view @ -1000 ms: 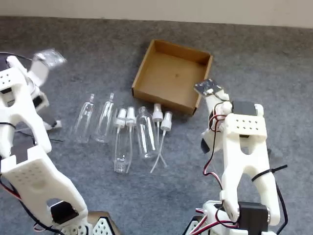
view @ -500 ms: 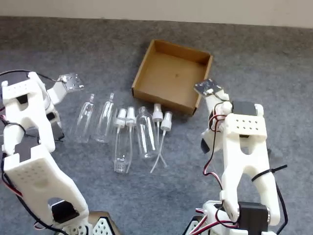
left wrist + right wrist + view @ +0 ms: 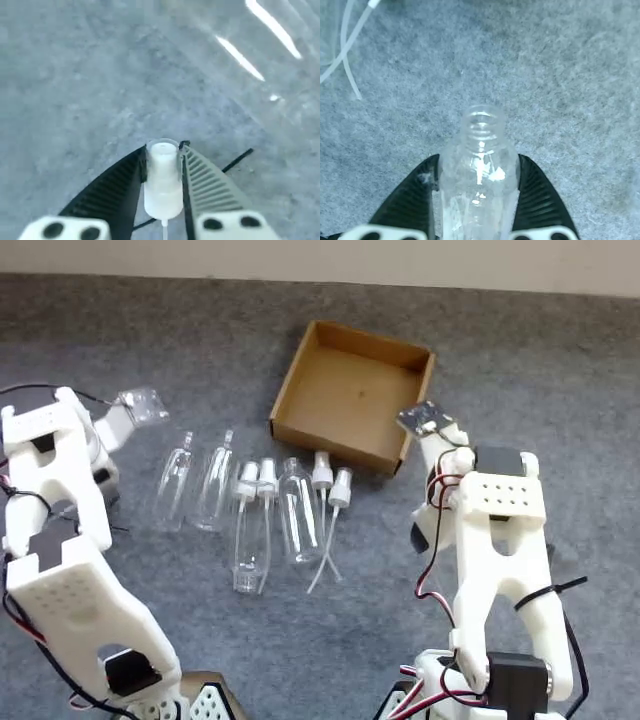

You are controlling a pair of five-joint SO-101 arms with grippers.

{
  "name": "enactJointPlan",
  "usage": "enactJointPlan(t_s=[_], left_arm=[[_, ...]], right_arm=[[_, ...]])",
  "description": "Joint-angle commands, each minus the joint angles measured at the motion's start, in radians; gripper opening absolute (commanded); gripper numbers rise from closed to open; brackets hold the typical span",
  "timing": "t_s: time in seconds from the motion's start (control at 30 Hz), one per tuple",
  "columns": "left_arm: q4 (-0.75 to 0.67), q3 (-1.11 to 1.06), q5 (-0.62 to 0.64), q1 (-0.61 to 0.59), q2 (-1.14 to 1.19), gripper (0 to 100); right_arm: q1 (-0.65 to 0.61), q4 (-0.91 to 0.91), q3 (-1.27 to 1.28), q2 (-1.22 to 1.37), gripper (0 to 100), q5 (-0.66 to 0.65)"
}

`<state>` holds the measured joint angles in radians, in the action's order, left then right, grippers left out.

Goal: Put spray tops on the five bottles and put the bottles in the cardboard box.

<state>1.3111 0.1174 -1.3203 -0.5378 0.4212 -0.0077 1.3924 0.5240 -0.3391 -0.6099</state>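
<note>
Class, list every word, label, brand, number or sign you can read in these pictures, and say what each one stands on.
None can be read. The cardboard box is plain brown; the clear bottle in the right gripper and the white spray top in the left gripper bear no print.

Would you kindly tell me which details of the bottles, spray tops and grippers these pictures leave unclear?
- Right wrist view: the bottle in the right gripper is cut off by the frame's edge; its base is unseen.
- Left wrist view: the spray top in the left gripper has its tube cut off by the edge.
- High view: the lying bottles are too small to make out the threads at their necks.
</note>
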Motion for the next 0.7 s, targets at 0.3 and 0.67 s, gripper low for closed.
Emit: enactJointPlan(t_s=[0.3,0.67], left_arm=[[0.221,0.188,0.534,0.012,-0.447,8],[0.235,0.191,1.109,0.47,-1.013,8]], right_arm=[[-0.237,0.061,-0.133,-0.354,0.5,0.184],[-0.512,-0.34,0.168,-0.595,0.5,0.367]])
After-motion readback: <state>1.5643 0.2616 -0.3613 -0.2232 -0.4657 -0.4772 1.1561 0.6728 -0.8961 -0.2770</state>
